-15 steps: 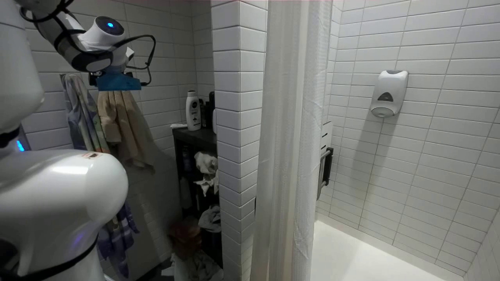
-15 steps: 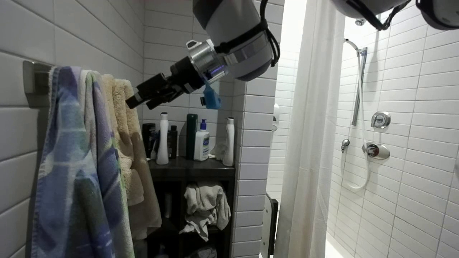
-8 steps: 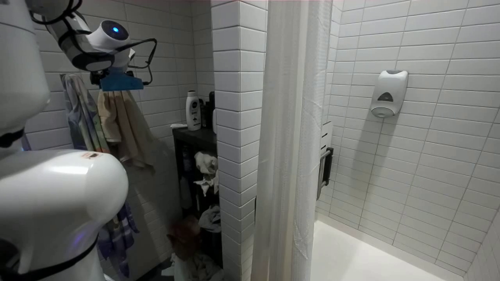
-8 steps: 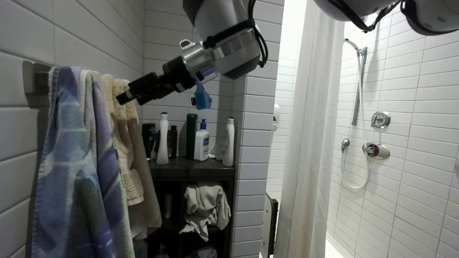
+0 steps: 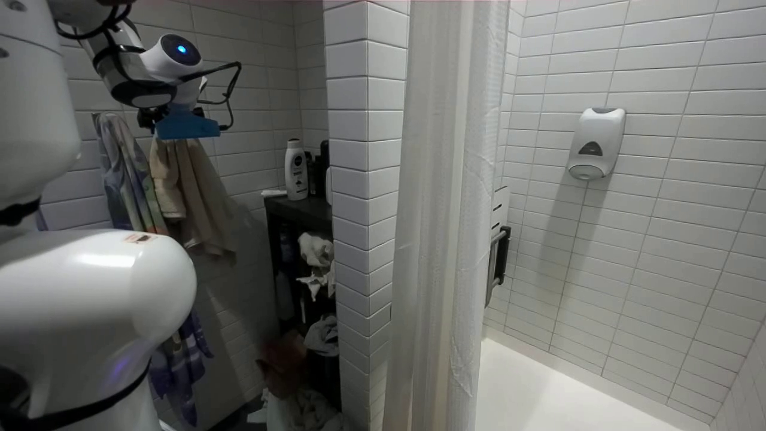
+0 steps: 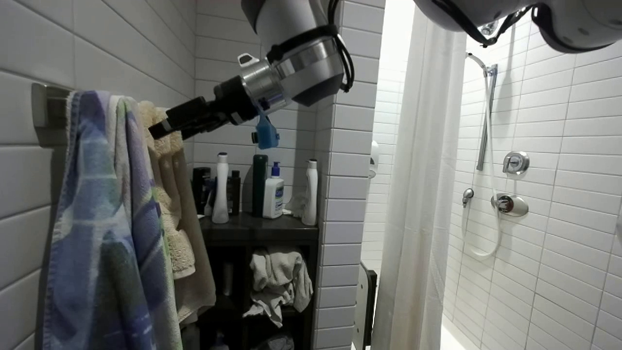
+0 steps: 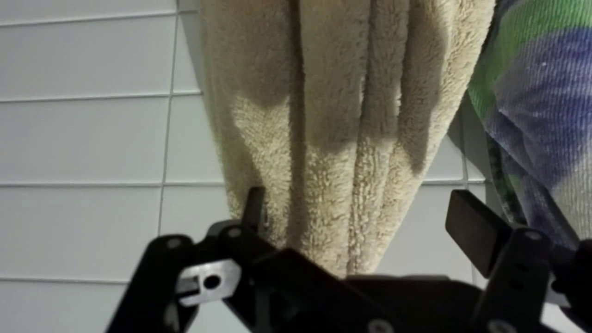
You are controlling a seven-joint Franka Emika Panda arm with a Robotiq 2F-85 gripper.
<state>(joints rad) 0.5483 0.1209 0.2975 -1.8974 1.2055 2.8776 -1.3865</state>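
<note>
My gripper is open and angled down at the upper part of a beige towel. The towel hangs in folds from a wall rack. In the wrist view, the beige towel lies between the spread fingers of the gripper, nearer the left one. I cannot tell whether the fingers touch it. A blue, purple and green towel hangs beside it; it also shows at the right of the wrist view. In an exterior view, the fingers are hidden behind a blue wrist part in front of the beige towel.
The metal rack is fixed to the tiled wall. A black shelf holds several bottles, including a white pump bottle, and crumpled cloths. A tiled pillar and a shower curtain stand to the right.
The gripper has moved left and slightly up over the beige towel in an exterior view, slowing lately. The beige towel's lower edge has shifted slightly. The jaws stay open.
</note>
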